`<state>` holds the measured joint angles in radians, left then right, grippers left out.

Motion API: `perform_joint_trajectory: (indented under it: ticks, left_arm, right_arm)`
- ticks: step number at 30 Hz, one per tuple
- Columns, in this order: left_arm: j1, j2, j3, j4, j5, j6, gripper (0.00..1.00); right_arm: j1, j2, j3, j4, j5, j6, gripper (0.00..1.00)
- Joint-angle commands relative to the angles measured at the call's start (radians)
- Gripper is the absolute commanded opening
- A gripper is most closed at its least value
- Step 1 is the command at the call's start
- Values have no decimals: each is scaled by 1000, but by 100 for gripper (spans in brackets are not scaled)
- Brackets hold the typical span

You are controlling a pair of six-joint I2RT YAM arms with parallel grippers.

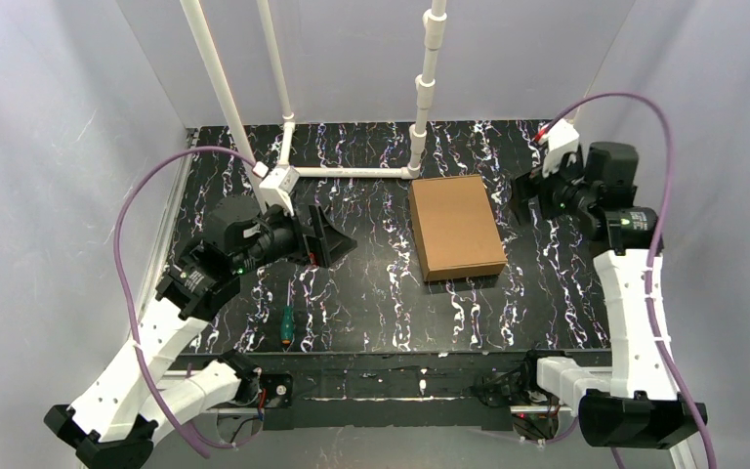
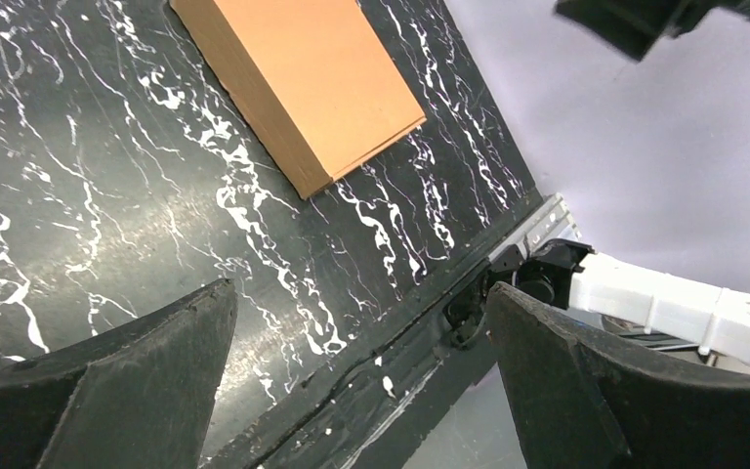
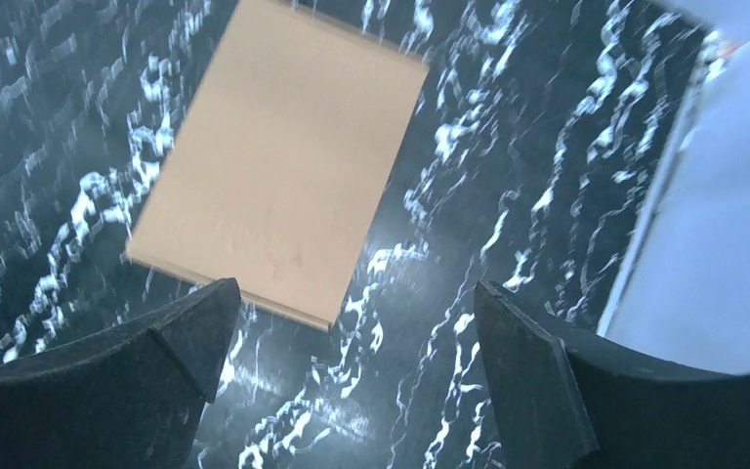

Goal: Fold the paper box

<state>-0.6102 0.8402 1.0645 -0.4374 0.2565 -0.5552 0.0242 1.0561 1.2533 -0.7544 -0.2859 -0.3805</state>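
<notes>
the paper box sits flat on the black marbled table, a bit right of centre and towards the far side. its long edges run near to far, slightly skewed. there's bare table all round it: a wide strip on the left, a good stretch out to the near edge, and a narrower lane on the right before the table's right edge. its far edge sits close to the white pvc pipe frame but doesn't look like it's touching.

left gripper hangs left of the box with open table between them, fingers spread wide and nothing in them. right gripper is just off the box's far right corner, apart from it, also wide open and empty. the right wrist view is blurry, but the gap between the fingers is plain.

the box itself looks closed up: plain brown cardboard, smooth flat top, clean corners, low side walls showing in the left wrist view. can't see any flaps sticking out.

a green-handled screwdriver lies near the near edge, left of centre, well apart from the box.
</notes>
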Motion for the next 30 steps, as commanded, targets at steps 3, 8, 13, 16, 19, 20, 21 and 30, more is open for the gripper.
perform_joint_trajectory:
  ticks: [3, 8, 13, 16, 19, 20, 21, 30]
  left_arm:
    - [7, 40, 168, -167, -54, 101, 98]
    - [7, 30, 213, -201, -65, 118, 98]
    - [7, 15, 218, -206, -65, 118, 98]
    - [8, 14, 225, -213, -63, 118, 98]
    - [8, 9, 221, -211, -64, 116, 98]
    - [8, 4, 217, -209, -67, 116, 98]
    - [9, -1, 210, -207, -71, 117, 98]
    - [9, -28, 183, -211, -86, 119, 98]
  right_arm:
    - [-7, -15, 195, -34, -16, 108, 98]
    - [-9, -55, 171, 18, 73, 272, 98]
    - [-15, -97, 151, 27, 93, 291, 98]
    - [-15, -104, 150, 26, 85, 296, 99]
    - [-15, -109, 139, 30, 76, 301, 98]
    - [-15, -111, 136, 30, 71, 301, 98]
    - [-15, -113, 131, 30, 65, 302, 98]
    - [-51, -126, 121, 36, 46, 323, 98]
